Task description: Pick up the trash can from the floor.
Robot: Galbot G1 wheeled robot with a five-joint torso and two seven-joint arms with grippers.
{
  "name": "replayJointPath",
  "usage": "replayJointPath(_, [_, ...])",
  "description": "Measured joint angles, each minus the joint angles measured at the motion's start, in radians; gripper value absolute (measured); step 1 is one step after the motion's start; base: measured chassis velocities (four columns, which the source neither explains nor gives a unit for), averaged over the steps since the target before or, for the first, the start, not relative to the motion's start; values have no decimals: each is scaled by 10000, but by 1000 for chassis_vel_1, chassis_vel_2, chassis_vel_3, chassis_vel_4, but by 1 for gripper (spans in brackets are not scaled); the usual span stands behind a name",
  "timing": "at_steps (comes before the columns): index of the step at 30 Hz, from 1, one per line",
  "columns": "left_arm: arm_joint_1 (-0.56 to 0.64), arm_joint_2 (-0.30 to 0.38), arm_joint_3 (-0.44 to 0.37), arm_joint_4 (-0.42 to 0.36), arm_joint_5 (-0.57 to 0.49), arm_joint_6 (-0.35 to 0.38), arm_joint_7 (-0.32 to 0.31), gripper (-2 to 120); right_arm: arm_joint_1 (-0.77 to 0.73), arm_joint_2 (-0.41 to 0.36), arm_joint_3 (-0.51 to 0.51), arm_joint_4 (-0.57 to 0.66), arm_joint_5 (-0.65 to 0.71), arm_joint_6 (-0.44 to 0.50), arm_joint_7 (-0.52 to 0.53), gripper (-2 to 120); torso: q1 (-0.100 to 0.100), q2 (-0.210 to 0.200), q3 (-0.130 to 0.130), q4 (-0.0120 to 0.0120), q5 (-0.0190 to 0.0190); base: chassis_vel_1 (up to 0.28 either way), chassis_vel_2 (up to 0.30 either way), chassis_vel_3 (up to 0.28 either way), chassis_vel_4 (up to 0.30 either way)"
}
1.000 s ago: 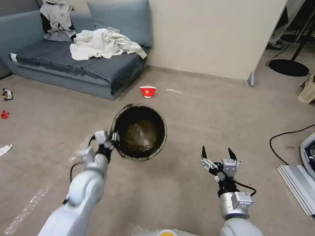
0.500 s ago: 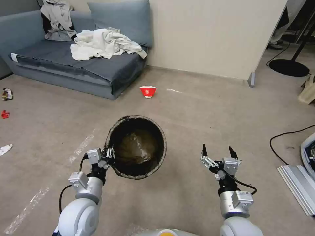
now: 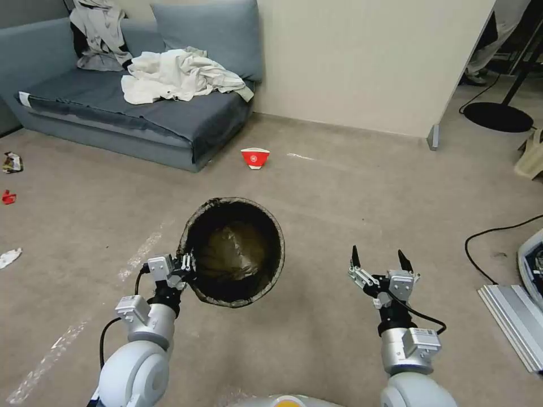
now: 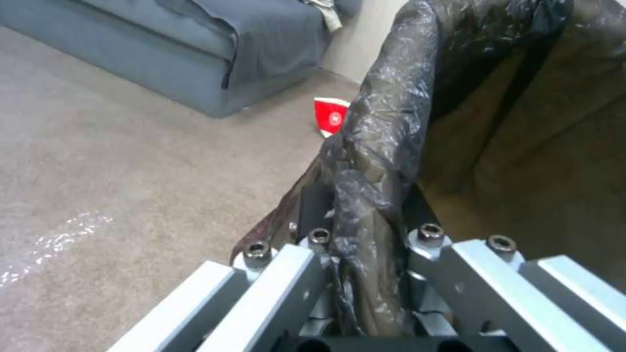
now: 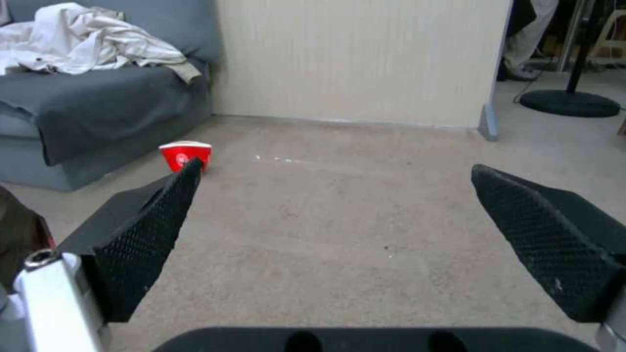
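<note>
The left gripper is clamping the near rim of the trash can, its fingers pinching the folded-over black bag and the rim between them, and the can is hanging above the floor tilted, with its dark mouth facing up and toward the robot. To the right of the trash can, well apart from it, the right gripper is hovering over the carpet with its two black fingertips spread wide and nothing between them. Left of the trash can, pale tape marks are running across the carpet, and farther left scraps of litter are lying about. Beyond the trash can a small red-and-white paper bowl is sitting on the floor, just in front of the corner of a blue-grey sofa. A heap of pale cloth is lying on the sofa seat. Behind the bowl a cream wall panel is standing, and far to the right of the trash can a black cable is curling across the carpet.
</note>
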Motion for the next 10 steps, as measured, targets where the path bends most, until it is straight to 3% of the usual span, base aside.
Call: replayJointPath(10, [-9, -41, -13, 43, -4, -16, -1, 4, 26, -12, 28, 8, 11, -12, 7, 100, 0, 0, 0, 1, 0, 0, 0, 0, 0])
